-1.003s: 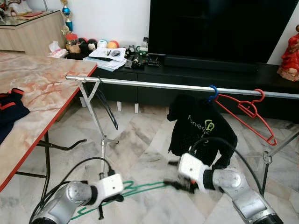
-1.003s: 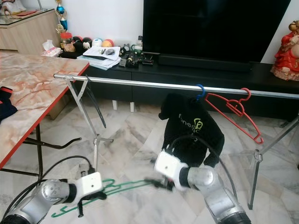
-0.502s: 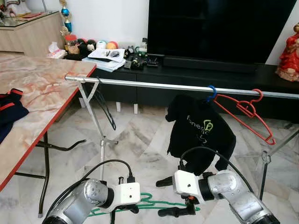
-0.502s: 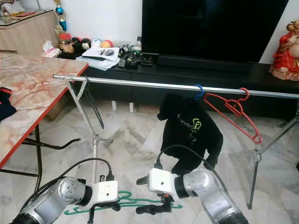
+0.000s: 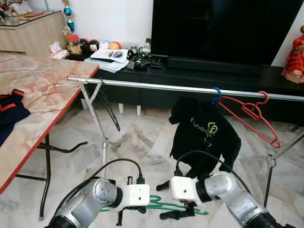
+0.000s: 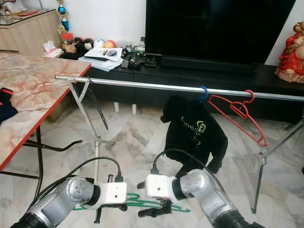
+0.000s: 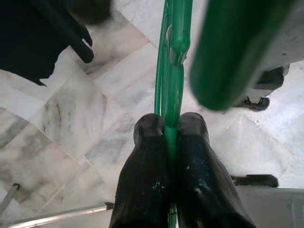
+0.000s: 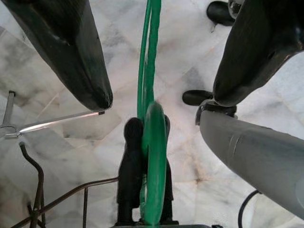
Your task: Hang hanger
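Observation:
A green hanger (image 5: 164,205) is held low over the marble floor, well below the silver rail (image 5: 166,87). My left gripper (image 7: 170,128) is shut on its thin green wire, and part of the hanger shows as a large green blur close to that wrist camera. My right gripper (image 8: 161,99) is open, one black finger (image 8: 71,52) on each side of the hanger (image 8: 148,71) without touching it. It faces the left gripper (image 5: 130,213) from the right (image 5: 169,201).
On the rail hang a black shirt (image 5: 204,137) on a blue hook, a red hanger (image 5: 251,114) and a black hanger (image 5: 108,107) near the left end. The rail's cross-leg stand (image 5: 104,142) is ahead. A marble table (image 5: 42,90) with a dark garment (image 5: 9,111) is at the left.
My left arm has carried the green hanger to the right, toward the right wrist. My right gripper has swung round and now straddles the hanger with its fingers spread.

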Robot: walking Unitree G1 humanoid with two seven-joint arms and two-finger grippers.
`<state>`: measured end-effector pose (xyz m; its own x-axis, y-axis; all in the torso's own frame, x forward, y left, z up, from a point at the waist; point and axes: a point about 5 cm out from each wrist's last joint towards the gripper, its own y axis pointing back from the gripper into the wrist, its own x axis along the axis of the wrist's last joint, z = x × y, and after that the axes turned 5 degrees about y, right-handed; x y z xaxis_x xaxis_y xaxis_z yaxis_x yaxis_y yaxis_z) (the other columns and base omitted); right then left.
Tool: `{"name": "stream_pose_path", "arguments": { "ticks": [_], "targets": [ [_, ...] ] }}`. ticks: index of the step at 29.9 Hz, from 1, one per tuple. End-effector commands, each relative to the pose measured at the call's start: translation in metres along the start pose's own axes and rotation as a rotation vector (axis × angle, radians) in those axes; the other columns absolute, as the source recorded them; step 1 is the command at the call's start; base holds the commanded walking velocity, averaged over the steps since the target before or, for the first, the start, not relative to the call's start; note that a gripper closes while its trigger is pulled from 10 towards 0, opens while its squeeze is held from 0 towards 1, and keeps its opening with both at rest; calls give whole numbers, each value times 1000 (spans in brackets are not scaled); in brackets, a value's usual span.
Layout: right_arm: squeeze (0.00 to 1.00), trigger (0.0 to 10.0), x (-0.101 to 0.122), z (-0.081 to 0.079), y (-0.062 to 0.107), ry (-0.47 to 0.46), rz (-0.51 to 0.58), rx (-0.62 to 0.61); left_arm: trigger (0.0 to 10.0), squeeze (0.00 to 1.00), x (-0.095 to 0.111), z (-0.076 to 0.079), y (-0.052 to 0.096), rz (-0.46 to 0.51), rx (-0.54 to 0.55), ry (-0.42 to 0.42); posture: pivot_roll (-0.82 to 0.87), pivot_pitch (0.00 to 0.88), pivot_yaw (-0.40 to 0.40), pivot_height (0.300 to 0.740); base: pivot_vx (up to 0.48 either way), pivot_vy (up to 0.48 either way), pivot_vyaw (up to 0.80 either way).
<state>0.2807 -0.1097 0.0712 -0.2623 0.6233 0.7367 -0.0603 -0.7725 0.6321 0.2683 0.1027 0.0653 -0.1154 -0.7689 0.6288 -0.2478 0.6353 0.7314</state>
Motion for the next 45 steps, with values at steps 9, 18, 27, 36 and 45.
{"name": "stream_pose_path", "arguments": {
  "ticks": [9,18,27,36,45],
  "targets": [
    [0,10000,-4,5,-5,54,-79,16,10000,0,17,-6,2,9,5,-59,111,0,-54,740,0,0,0],
    [0,10000,-15,9,-5,28,-152,-22,10000,0,22,-7,1,19,7,-64,110,0,-55,740,0,0,0],
    [0,4510,-18,12,-7,0,-154,-65,10000,0,22,-6,1,15,11,-61,113,0,-51,740,0,0,0],
    [0,0,-20,10,-11,20,-179,-56,10000,0,22,-8,1,14,16,-61,116,0,-45,740,0,0,0],
    [0,0,-22,11,-11,13,-176,-71,10000,0,21,-8,2,9,18,-56,115,0,-45,740,0,0,0]
  ]
}}
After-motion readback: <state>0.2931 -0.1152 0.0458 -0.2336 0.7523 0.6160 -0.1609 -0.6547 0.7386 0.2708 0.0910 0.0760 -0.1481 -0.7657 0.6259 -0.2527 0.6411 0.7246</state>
